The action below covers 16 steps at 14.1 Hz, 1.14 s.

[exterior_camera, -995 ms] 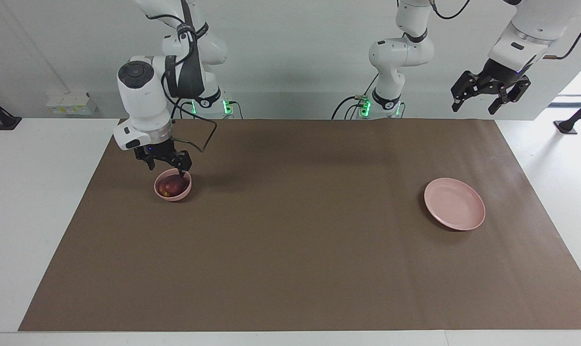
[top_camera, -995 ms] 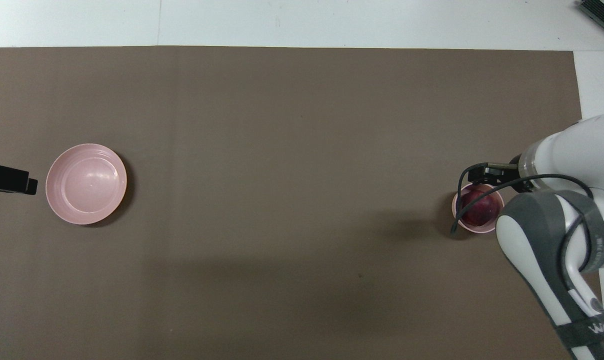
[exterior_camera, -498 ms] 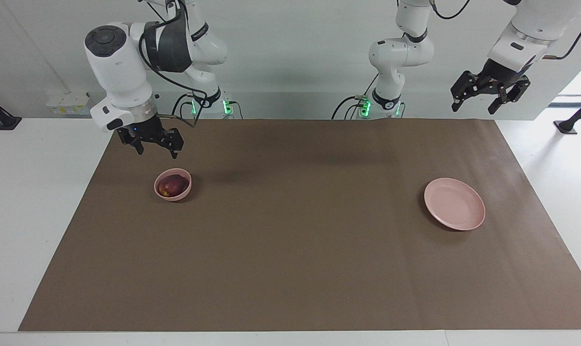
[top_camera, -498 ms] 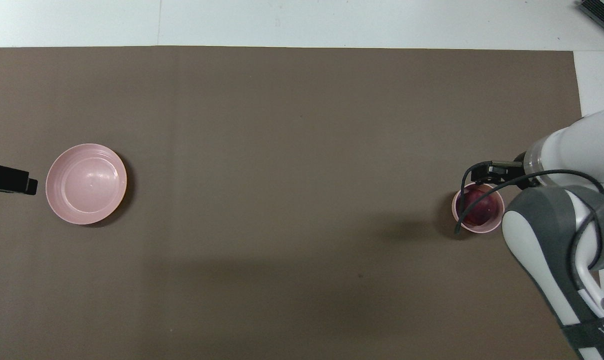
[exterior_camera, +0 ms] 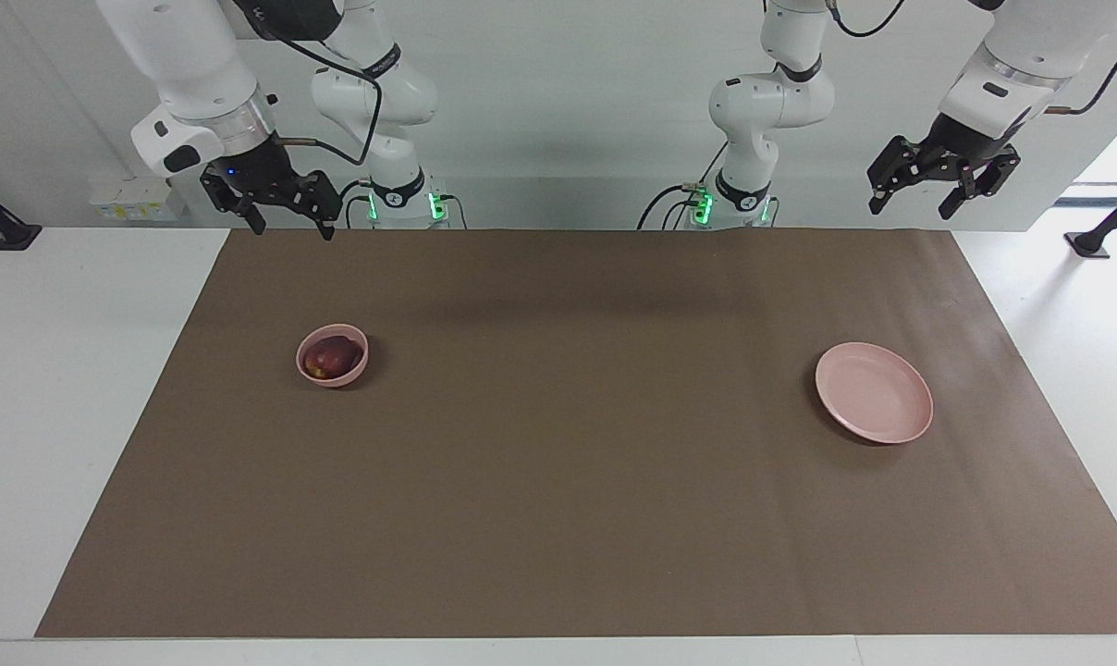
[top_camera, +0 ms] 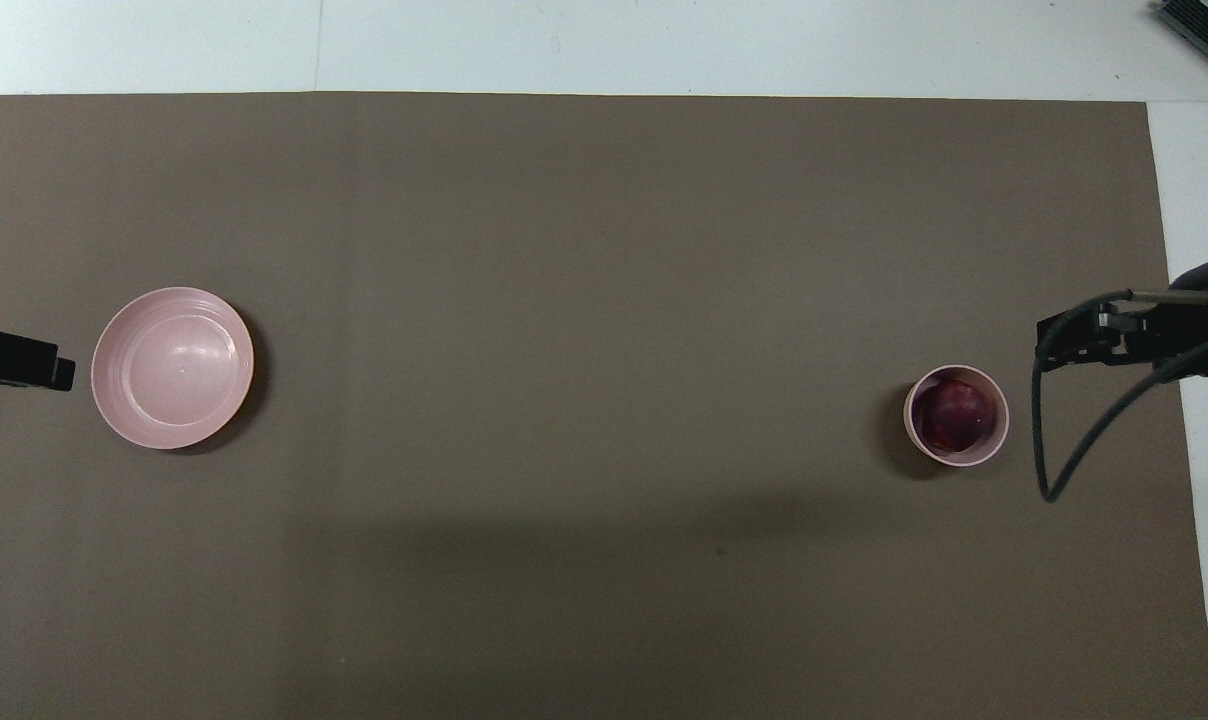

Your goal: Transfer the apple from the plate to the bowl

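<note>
White jointed arms, black pincers, black cables, green base lights

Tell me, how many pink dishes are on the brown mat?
2: the bowl, holding the apple, toward the right arm's end; the plate, bare, toward the left arm's end.

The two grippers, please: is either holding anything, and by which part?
Nothing is held: right gripper and left gripper are open and empty; the apple sits in the bowl.

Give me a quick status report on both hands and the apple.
Right hand open, raised, holding nothing. Left hand open, waiting up high. Apple sits in bowl; plate bare. Nothing in the way.
</note>
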{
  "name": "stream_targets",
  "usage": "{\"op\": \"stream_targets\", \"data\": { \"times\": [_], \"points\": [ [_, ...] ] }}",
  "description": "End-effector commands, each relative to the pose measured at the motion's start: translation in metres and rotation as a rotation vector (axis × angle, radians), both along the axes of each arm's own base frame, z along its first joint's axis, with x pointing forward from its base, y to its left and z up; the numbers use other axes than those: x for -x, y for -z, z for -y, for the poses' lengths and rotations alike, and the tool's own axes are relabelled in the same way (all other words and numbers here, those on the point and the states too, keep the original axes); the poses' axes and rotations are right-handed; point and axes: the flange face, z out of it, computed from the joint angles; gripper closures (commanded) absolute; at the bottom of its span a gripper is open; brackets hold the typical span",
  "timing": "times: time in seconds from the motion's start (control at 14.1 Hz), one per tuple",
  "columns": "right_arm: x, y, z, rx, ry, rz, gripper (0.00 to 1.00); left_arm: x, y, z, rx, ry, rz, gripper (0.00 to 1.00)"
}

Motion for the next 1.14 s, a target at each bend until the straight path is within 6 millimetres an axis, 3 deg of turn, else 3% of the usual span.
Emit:
{"op": "stream_targets", "data": {
  "times": [0.0,1.07],
  "points": [
    [-0.0069,-0.0005,-0.0018,-0.022,-0.005,0.007,0.0,0.0143,0.0016,-0.0007,-0.023,0.012,-0.018,0.0],
    [-0.0001,0.0041,-0.004,-0.016,-0.009,0.016,0.0,0.0146,0.0004,0.0009,-0.024,-0.012,-0.007,0.0]
  ]
}}
